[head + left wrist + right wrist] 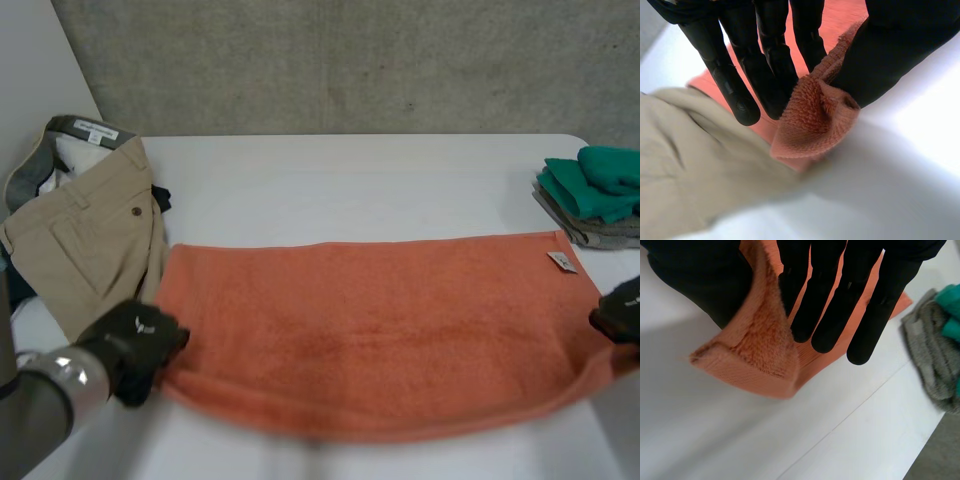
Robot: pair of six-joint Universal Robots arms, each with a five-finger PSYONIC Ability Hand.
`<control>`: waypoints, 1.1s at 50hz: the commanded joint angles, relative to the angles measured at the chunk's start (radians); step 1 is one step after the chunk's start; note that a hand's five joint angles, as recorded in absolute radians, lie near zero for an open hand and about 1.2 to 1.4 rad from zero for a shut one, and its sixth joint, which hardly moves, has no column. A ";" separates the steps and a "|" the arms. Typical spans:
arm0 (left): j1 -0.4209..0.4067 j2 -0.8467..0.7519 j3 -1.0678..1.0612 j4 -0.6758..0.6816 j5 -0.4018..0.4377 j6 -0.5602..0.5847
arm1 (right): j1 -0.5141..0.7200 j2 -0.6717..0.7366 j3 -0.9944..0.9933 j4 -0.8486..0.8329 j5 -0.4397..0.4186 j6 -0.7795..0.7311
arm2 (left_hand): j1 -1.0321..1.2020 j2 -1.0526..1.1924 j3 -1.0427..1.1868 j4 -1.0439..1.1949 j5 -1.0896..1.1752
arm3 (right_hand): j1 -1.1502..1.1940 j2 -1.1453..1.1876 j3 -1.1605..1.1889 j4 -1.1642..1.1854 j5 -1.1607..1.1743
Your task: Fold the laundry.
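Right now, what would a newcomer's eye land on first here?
The orange towel spread across the white table, its near edge lifted. The left hand and right hand each pinch a near corner. Khaki trousers lie beside the left hand; a folded green and grey stack sits at the table's far right.

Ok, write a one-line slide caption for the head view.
The left hand and right hand pinch the near corners of an orange towel spread between khaki trousers and a folded stack.
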 commanded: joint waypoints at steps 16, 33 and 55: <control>-0.075 -0.494 0.984 0.748 -0.234 0.087 | 0.327 0.236 -0.655 -0.967 0.246 0.512 | 0.287 0.199 0.202 0.197 0.232 | 0.258 0.217 0.199 0.191 0.238; -0.077 -0.483 0.687 0.833 -0.214 0.007 | 0.336 0.323 -0.596 -0.794 0.213 0.547 | 0.287 0.199 0.202 0.197 0.232 | 0.258 0.217 0.199 0.191 0.238; -0.092 -0.186 0.019 0.473 -0.214 -0.001 | 0.139 0.264 -0.284 -0.176 0.123 0.248 | 0.287 0.199 0.202 0.197 0.232 | 0.258 0.217 0.199 0.191 0.238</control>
